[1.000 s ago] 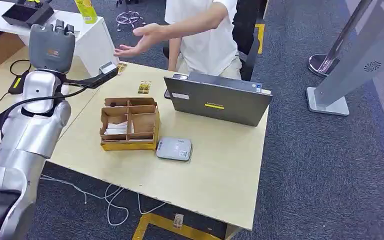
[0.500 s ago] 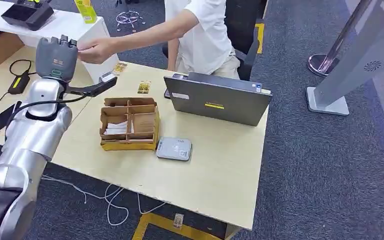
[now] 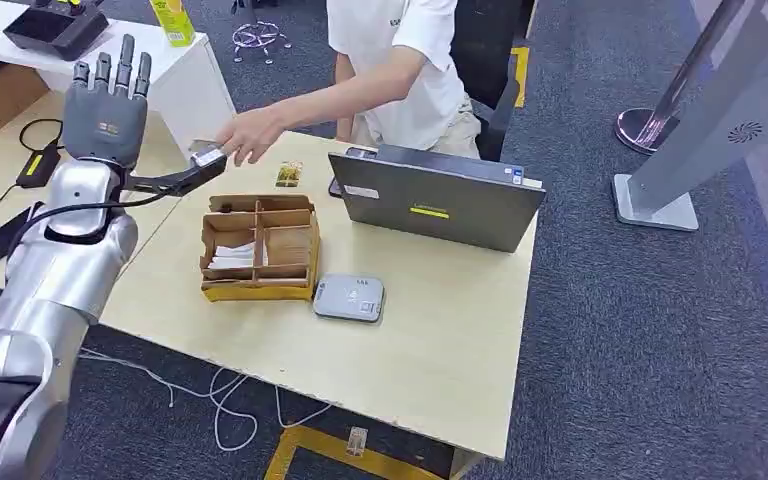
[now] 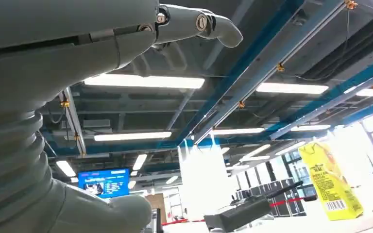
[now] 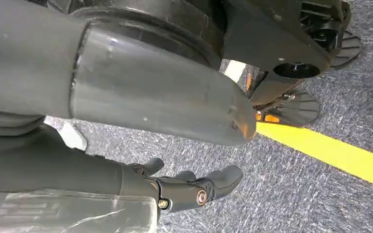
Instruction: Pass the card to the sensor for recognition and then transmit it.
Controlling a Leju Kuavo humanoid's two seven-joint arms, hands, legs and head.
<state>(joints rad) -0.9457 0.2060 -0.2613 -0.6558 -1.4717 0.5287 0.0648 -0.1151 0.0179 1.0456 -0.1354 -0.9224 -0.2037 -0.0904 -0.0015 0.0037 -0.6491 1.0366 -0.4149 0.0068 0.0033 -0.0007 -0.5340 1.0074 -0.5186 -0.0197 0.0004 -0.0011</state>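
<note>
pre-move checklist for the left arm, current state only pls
1. Left hand holds nothing, fingers spread: ok.
2. Card handed off: the person's hand holds something small over the table's far edge; whether it is the card, cannot tell.
3. Person's arm near the raised left hand, path not free: not ok.
4. Sensor unobstructed beside the cardboard box: ok.
5. Cards left in the box: white items in one compartment; cannot tell.
6. Right hand hangs low above the carpet, holding nothing: ok.
</note>
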